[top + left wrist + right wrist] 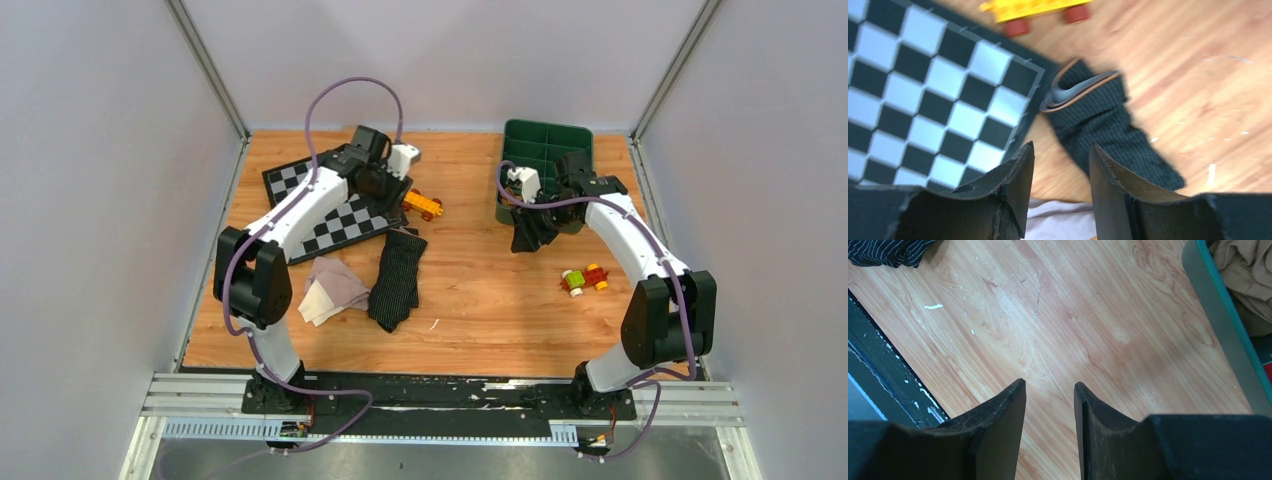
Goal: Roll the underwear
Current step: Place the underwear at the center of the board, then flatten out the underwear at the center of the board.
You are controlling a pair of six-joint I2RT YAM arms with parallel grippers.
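Surface: wooden table [490, 300], orange grain with small white flecks and scuffs. Plain grey walls [450, 60] close it in on 3 sides. A black rail [450, 385] along the near edge carries both arm bases.

Landmark: checkerboard mat [340, 215], lying askew on the far-left part of the table and partly covered by the left arm.

Task items:
- Black underwear [398, 278]: stretched long on bare wood, just off the mat's near-right corner. Its grey, orange-edged waistband end lies close beside the mat's edge.
- Pale pink-beige underwear [335, 288]: crumpled just nearer than the mat, just beside the black one.
- Tan-brown underwear [1243, 270]: bunched inside the green bin [545, 145], well to the right of the mat.

Left gripper [1060, 150]: jaws moderately apart with nothing between them, hanging over the mat's right edge above the black garment.
Right gripper [1048, 385]: jaws moderately apart over bare wood, far right of the mat and beside the bin.

Other: yellow toy [423, 205] with red wheels just right of the mat; small multicoloured toy [583, 280] well to its right.

Hard to read: the tan garment is cut off at the right wrist view's edge and cannot be picked out from above, so its fold is unclear. From above, the right gripper's fingers merge into 1 dark mass in front of the bin. The left wrist view shows only a sliver of the pink garment.
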